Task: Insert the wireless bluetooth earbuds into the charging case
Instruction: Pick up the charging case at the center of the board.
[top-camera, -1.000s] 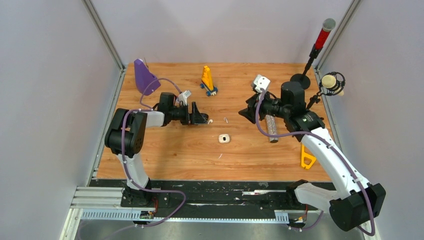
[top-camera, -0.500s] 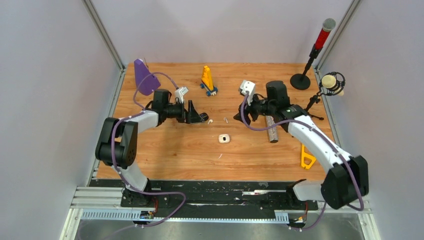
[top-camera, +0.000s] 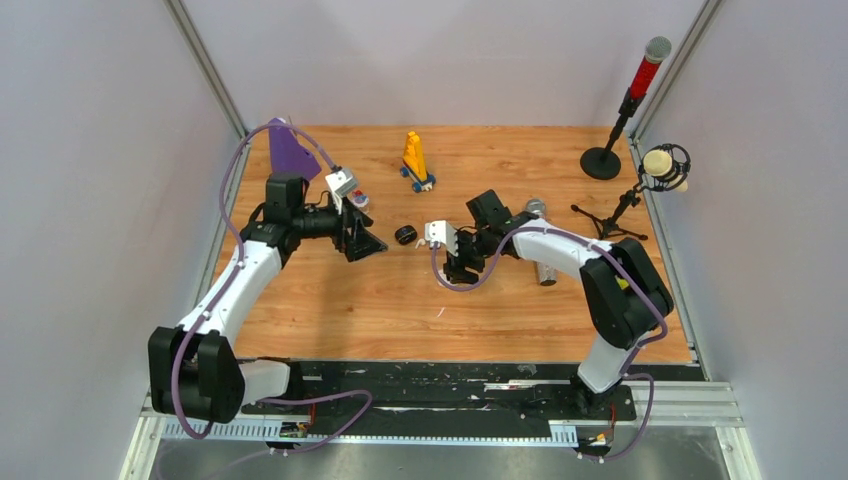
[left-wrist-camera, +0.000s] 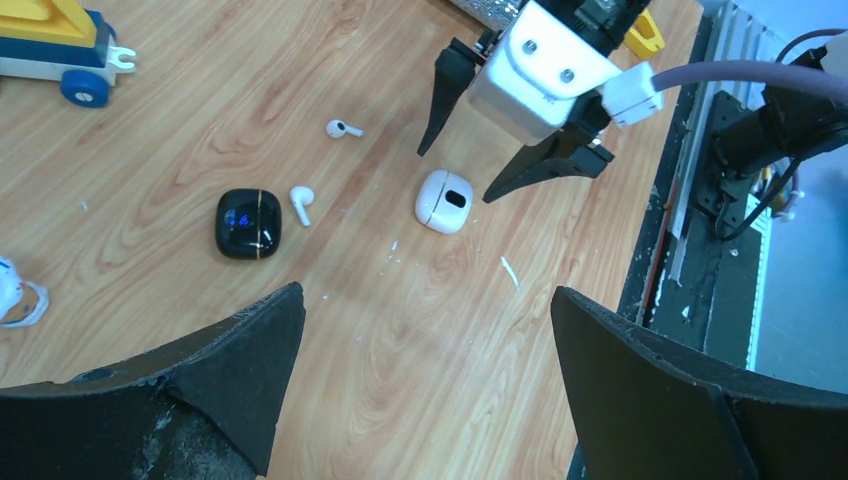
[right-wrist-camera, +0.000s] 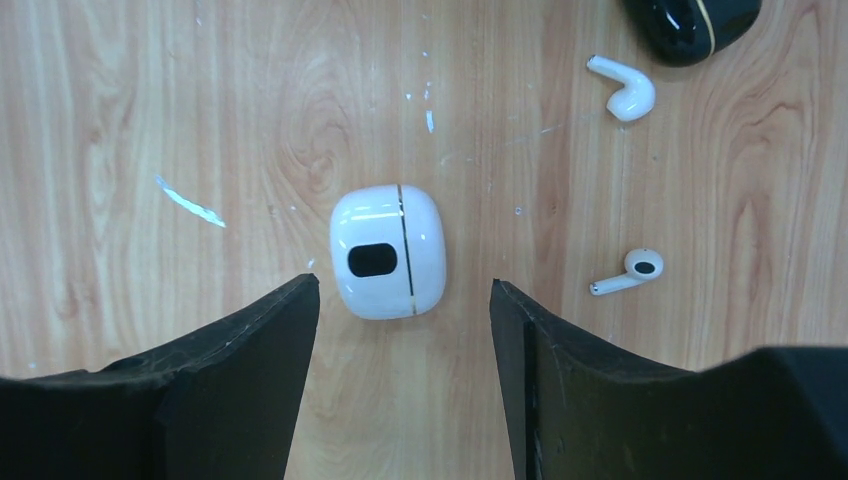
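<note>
A white charging case (right-wrist-camera: 388, 251) lies shut on the wood, directly below my right gripper (right-wrist-camera: 402, 283), which is open with the case showing between its fingertips, untouched. In the top view the right gripper (top-camera: 455, 270) hides that case. Two white earbuds (right-wrist-camera: 625, 95) (right-wrist-camera: 625, 272) lie loose behind the case. A glossy black case (top-camera: 405, 235) sits just past them, also seen as the black case (left-wrist-camera: 248, 222) in the left wrist view. My left gripper (top-camera: 372, 245) is open and holds nothing, a short way left of the black case.
An orange toy on blue wheels (top-camera: 415, 160) and a purple block (top-camera: 288, 150) stand at the back. A silver cylinder (top-camera: 540, 265) lies behind the right arm. Microphone stands (top-camera: 625, 100) occupy the back right. A thin white sliver (right-wrist-camera: 188, 203) lies in front of the white case.
My right gripper swung left and came down over the white case, its jaws spreading wider. My left gripper rose, away from the black case.
</note>
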